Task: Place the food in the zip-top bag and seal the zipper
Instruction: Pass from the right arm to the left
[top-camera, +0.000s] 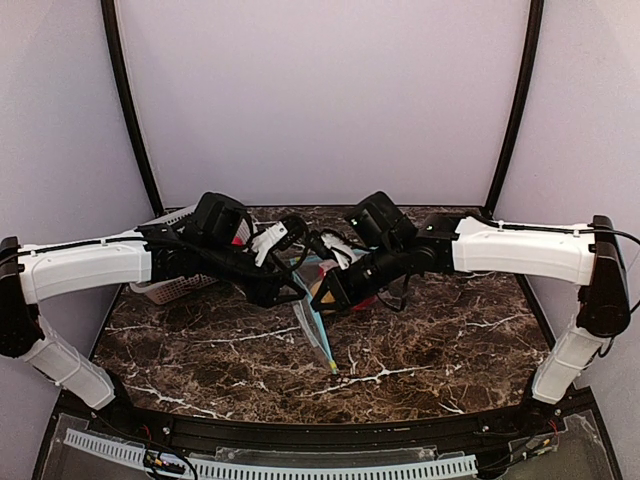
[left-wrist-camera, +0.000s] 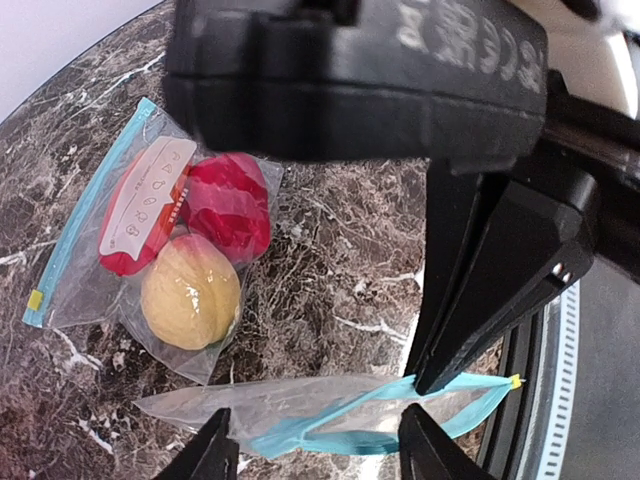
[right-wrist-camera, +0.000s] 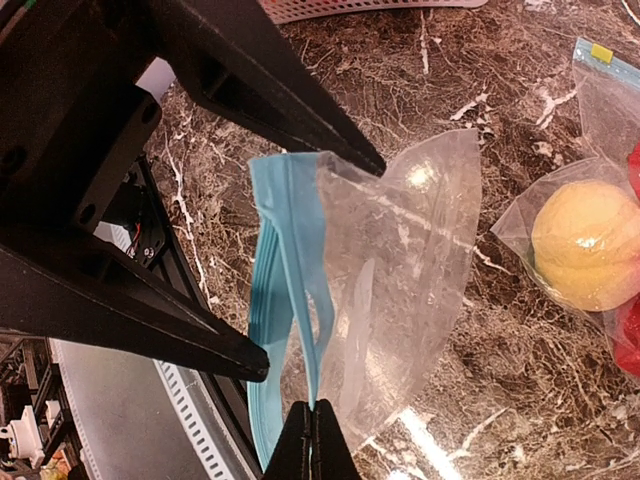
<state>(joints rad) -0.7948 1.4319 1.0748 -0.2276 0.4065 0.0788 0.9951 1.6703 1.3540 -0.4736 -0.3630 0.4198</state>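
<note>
An empty clear zip-top bag (top-camera: 316, 328) with a blue zipper strip (right-wrist-camera: 285, 230) hangs above the table between both arms. My right gripper (right-wrist-camera: 313, 412) is shut on that strip, pinching its edge. The left gripper (left-wrist-camera: 315, 432) stands open, its fingers (right-wrist-camera: 300, 120) on either side of the bag's zipper end, apart from it. A second zip-top bag (left-wrist-camera: 90, 250) lies flat on the marble beyond. It holds the food: a yellow peach-like piece (left-wrist-camera: 190, 292) and red pieces (left-wrist-camera: 228, 205). The yellow piece (right-wrist-camera: 585, 245) also shows at the right edge of the right wrist view.
A white lattice basket (top-camera: 172, 289) stands at the back left, partly behind the left arm. The dark marble table (top-camera: 200, 350) ends at a black front rail (top-camera: 300, 435). Purple walls enclose the back and sides.
</note>
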